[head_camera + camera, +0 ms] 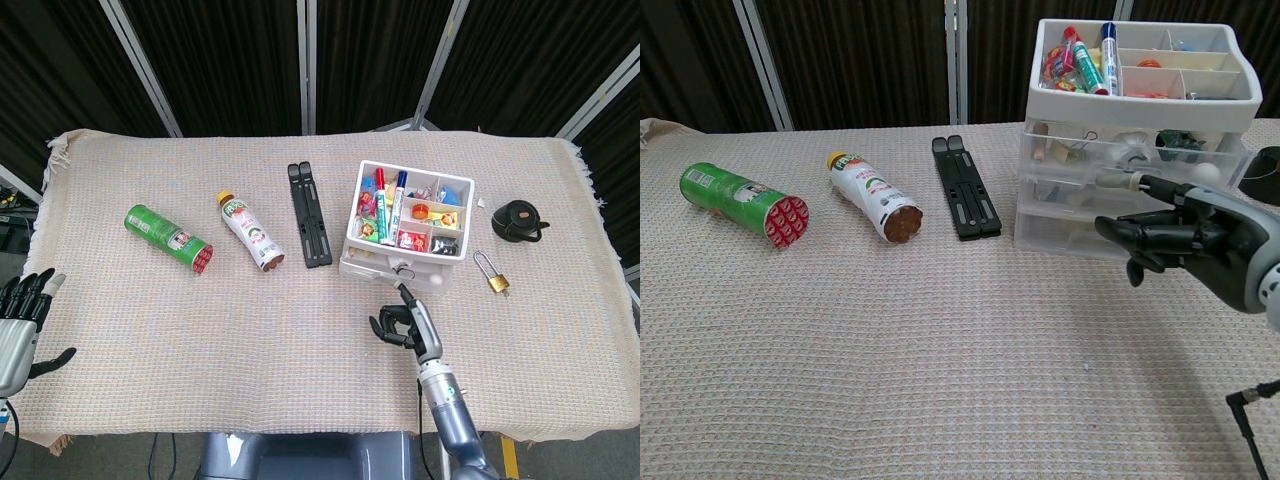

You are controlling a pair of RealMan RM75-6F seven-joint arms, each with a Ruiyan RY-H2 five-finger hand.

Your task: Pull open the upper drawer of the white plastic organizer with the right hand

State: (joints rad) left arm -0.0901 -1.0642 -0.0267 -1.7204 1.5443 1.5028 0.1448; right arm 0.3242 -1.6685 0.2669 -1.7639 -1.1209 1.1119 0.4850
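The white plastic organizer [457, 187] [1238, 108] stands right of centre, its top tray full of markers and small items. Its upper drawer [370, 266] [1070, 150] juts out a short way from the front. My right hand [405, 322] [1195, 238] is just in front of it. One finger is stretched out with its tip at the drawer's front, and the others are curled in. At the table's near left corner my left hand [20, 320] rests off the edge, holding nothing, fingers apart.
A green can [168, 238] [740, 203], a white bottle [250, 230] [875, 195] and a black folded stand [310, 215] [965, 200] lie left of the organizer. To its right are a black round item [518, 220] and a brass padlock [493, 275].
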